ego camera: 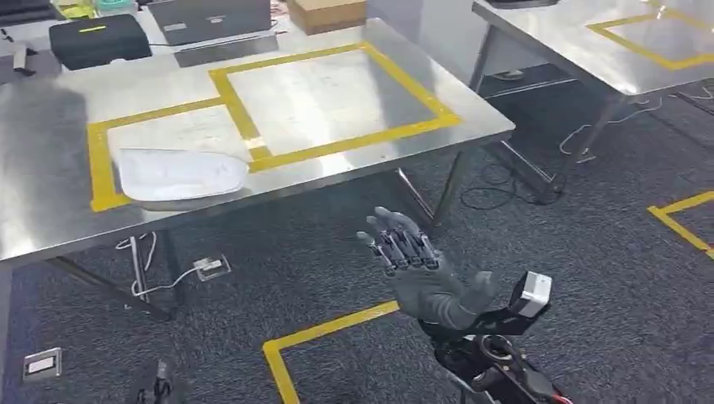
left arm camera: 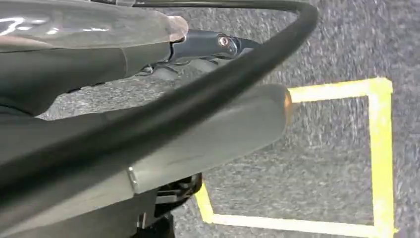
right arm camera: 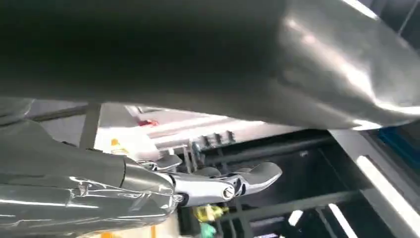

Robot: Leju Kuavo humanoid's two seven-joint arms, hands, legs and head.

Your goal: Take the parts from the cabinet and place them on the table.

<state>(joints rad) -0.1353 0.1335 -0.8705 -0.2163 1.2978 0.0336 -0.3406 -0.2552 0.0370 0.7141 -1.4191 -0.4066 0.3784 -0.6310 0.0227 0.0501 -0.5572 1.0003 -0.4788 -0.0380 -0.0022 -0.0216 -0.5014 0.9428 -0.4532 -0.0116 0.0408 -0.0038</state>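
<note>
Just now the right hand point(ego camera: 412, 269) is hovering palm-up over grey carpet point(ego camera: 589, 252), fingers close together, holding nothing. A white part point(ego camera: 178, 174) is lying on the steel table point(ego camera: 50, 210), inside yellow tape point(ego camera: 101, 160).

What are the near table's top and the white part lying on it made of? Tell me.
The table top looks like brushed stainless steel: grey, with blurry reflections. The white part looks like matte moulded plastic or foam, pale and dull; I can't tell which.
</note>
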